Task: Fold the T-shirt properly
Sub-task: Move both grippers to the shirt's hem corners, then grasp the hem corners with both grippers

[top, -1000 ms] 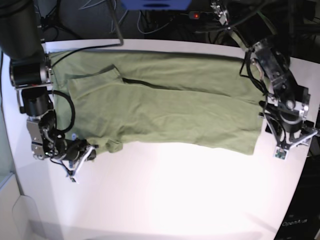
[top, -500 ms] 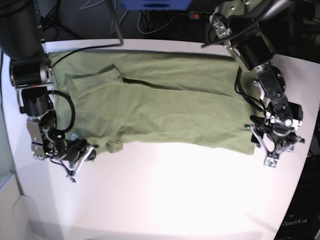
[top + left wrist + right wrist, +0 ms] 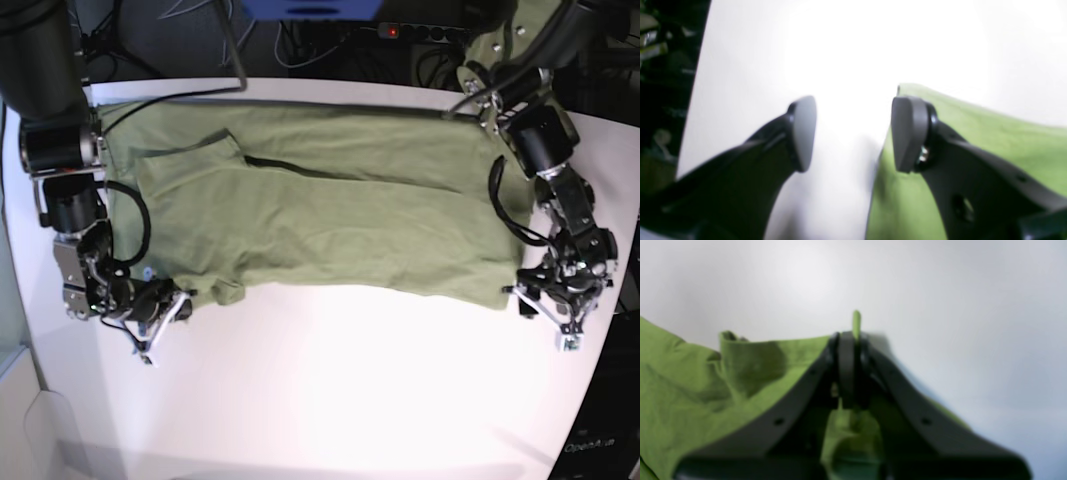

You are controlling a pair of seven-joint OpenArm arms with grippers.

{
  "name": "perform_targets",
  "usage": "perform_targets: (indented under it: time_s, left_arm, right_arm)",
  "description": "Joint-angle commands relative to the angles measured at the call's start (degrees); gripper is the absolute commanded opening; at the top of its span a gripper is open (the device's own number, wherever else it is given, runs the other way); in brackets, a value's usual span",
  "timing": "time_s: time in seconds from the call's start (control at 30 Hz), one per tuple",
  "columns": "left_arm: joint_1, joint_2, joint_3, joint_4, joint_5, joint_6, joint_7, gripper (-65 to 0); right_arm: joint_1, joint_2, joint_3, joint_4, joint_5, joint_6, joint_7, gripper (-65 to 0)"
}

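The T-shirt lies spread flat across the far half of the white table, its length running from side to side, with one sleeve folded in over the body near the right arm's end. The right end effector sits low at the shirt's near corner on that side; in the right wrist view its pads are pressed together with a thin ridge of green cloth pinched between them and sticking up past the tips, so it grips the T-shirt. The left end effector stands at the opposite near corner, its jaws spread wide and holding nothing. In the left wrist view one fingertip hangs over the cloth's edge, the other over bare table.
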State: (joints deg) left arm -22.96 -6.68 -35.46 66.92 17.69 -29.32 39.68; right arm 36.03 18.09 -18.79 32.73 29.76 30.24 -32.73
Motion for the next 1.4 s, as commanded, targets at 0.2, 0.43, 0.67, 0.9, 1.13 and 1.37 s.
perform_targets:
  time_s: [0.2,0.43,0.67,0.9,1.13,1.37]
  left_arm:
    - [-4.2,-1.7,0.3,-10.3,-3.8,2.5,-7.6,-30.9]
    - [-4.5,-1.4,0.3,-13.9,-4.3,2.3,-10.2,-30.9]
    - [-5.7,-1.6,0.4,-17.9,-4.3,2.4,-11.0,-30.9]
    - [-6.2,-1.7,0.3,-22.0,-4.1,2.5,-14.5,-30.9]
    - [-6.2,-1.7,0.4,-22.0,-3.9,2.5,-14.2,-37.0]
    - [-6.0,-3.5,1.3,-22.0,-3.8,2.5,-14.0,-57.9]
  right_arm:
    - [1.9,0.5,0.1,0.9,0.4,0.7,0.5,-63.4]
    - [1.9,0.5,0.1,0.9,0.4,0.7,0.5,-63.4]
    - [1.9,0.5,0.2,0.9,0.4,0.7,0.5,-63.4]
    - [1.9,0.4,0.2,0.9,0.4,0.7,0.5,-63.4]
    - [2.0,0.4,0.2,0.9,0.4,0.7,0.5,-63.4]
    - [2.1,0.4,0.2,0.9,0.4,0.7,0.5,-63.4]
